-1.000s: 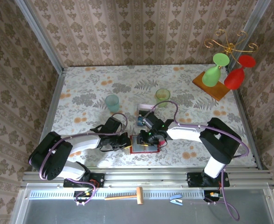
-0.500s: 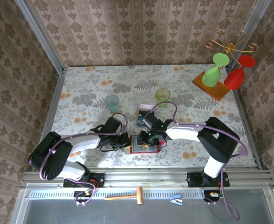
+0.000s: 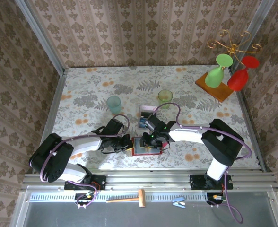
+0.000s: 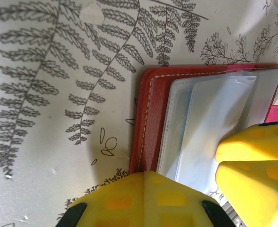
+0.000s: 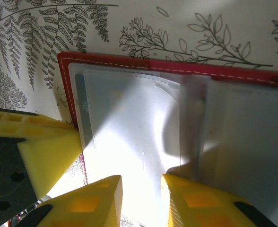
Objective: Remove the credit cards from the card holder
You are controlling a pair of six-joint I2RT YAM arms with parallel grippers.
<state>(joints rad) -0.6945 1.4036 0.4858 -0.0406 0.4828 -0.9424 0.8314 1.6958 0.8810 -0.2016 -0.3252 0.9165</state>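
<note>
1. One card holder [image 5: 143, 113] is seen lying opened flat. Its clear pockets sit at 12 o'clock from the right gripper [image 5: 141, 179], whose fingers [image 5: 94, 198] are narrowly parted with nothing pinched.
2. The left gripper [image 4: 143, 189], fingers pressed together, is set at the holder's 9 o'clock edge.
3. One blue card [image 3: 142, 124] is noted near the holder, at its 12 o'clock.

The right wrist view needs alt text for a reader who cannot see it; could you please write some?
A red card holder lies open on a fern-printed tablecloth, its pale pocket panels showing. The right gripper hangs over the pockets from the bottom edge, yellow fingers a little apart, and the shut left gripper meets the holder's left border.
</note>
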